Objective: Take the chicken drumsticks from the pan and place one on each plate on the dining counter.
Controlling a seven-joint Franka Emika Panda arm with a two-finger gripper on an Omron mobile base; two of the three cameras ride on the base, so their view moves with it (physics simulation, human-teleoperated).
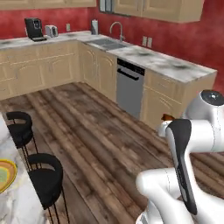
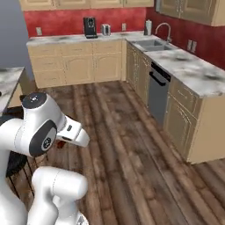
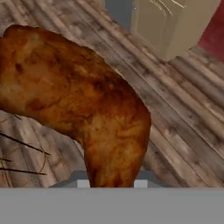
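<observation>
Brown and shiny, the chicken drumstick (image 3: 83, 105) looks very big in my hand view. My gripper (image 3: 109, 181) has its fingers closed tight on the thin end of it, down at the bottom of that view. The fat end sticks up and to the left. Under it I see the dark wood floor (image 3: 175, 109) and the corner of a tan cabinet (image 3: 170, 26).

In my left base view, a little brown bit of the drumstick (image 1: 167, 117) peeks out by the white arm (image 1: 192, 131), in front of the cabinets. The yellow plate (image 1: 6, 174) sits on the marble dining counter (image 1: 13, 205) at the far left, well apart from the drumstick. Two black stools (image 1: 46, 177) stand beside the counter.
</observation>
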